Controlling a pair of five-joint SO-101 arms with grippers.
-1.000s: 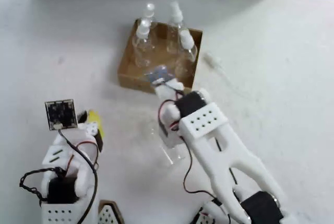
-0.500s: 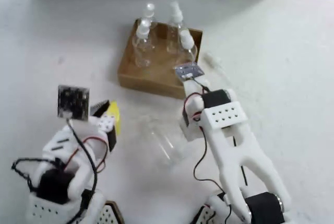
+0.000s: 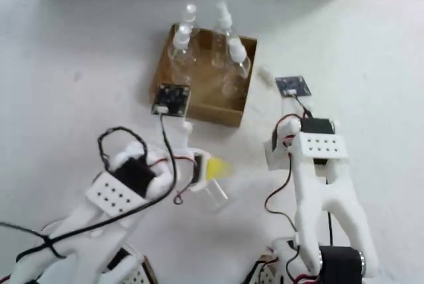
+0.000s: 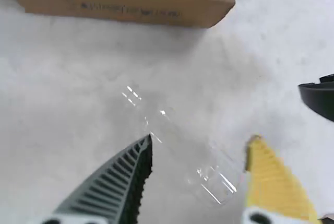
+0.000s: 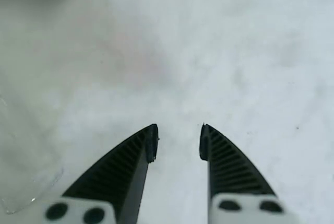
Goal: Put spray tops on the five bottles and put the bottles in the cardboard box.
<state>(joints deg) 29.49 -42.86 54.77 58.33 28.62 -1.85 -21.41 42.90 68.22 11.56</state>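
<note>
Since half a second ago, the left arm has swung forward across the table [image 3: 79, 46], and its left gripper [image 3: 207, 170] now sits over the clear bottle [image 3: 217, 191]. The right arm has drawn back to the right, away from the cardboard box [image 3: 199, 102].

From the left wrist, the left gripper [image 4: 201, 140] has its fingers spread wide, the grey finger [image 4: 128, 174] on one side and the yellow finger [image 4: 269, 177] on the other. The clear bottle [image 4: 182, 151] lies on its side on the table between them, with no spray top on it. Its long axis runs on a slant, with one end towards the cardboard box [image 4: 125, 7] and the other towards the arm's base (which end is the neck is hard to tell). Whether either finger touches it cannot be told.

The right gripper [image 5: 177, 130] hangs over bare table with its two dark fingers parted and nothing between them. A clear edge of the bottle [image 5: 23, 166] shows off to one side.

The cardboard box stands open on the far side of the lying bottle. Inside it, four bottles [image 3: 182, 55] stand upright, each with a white spray top on. A loose spray top [image 3: 264, 73] lies on the table just beside the box's right side.
</note>
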